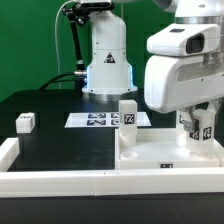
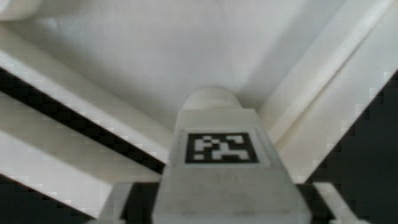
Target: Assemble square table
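Tool [image 1: 201, 130] looks squeezed partway shut on a tagged leg [image 2: 222, 146], upright over the square table panel [image 1: 150, 152] right below it, so next I'd guess: line it up with a corner, twist it in.

One leg [image 1: 128, 113] stands on the panel [image 1: 160, 155]; second leg [image 2: 217, 140] sits within the gripper [image 1: 200, 130].

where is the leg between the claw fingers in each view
Exterior view: the leg sits at the exterior view's right, in the claw, over the square panel.
Wrist view: the leg fills the middle, tag toward the camera.
Shared landmark: the square panel's raised rim.
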`<state>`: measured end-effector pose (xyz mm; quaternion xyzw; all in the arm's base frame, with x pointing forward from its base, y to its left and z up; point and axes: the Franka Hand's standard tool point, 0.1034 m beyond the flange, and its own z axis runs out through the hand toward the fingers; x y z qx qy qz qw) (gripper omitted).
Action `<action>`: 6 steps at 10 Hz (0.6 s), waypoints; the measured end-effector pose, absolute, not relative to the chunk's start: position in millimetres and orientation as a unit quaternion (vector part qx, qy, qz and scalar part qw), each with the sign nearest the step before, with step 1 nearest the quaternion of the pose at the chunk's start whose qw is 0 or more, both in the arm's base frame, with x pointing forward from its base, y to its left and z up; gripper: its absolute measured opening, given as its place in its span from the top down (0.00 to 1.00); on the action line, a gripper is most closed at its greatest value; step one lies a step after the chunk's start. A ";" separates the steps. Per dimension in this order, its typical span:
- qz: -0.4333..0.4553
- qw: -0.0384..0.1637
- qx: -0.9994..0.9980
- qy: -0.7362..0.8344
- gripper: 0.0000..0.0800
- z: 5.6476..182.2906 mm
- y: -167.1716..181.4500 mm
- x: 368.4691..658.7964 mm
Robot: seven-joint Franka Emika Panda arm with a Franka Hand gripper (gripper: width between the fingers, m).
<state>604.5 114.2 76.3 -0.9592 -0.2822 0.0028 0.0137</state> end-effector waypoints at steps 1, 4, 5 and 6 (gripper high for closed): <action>0.003 0.014 -0.962 -0.273 0.64 76.3 114.2 604.5; 0.004 0.015 -0.979 -0.201 0.64 76.0 114.7 604.2; 0.005 0.014 -0.988 -0.153 0.64 75.1 116.2 603.0; 0.006 0.014 -0.995 -0.094 0.64 74.8 120.7 601.7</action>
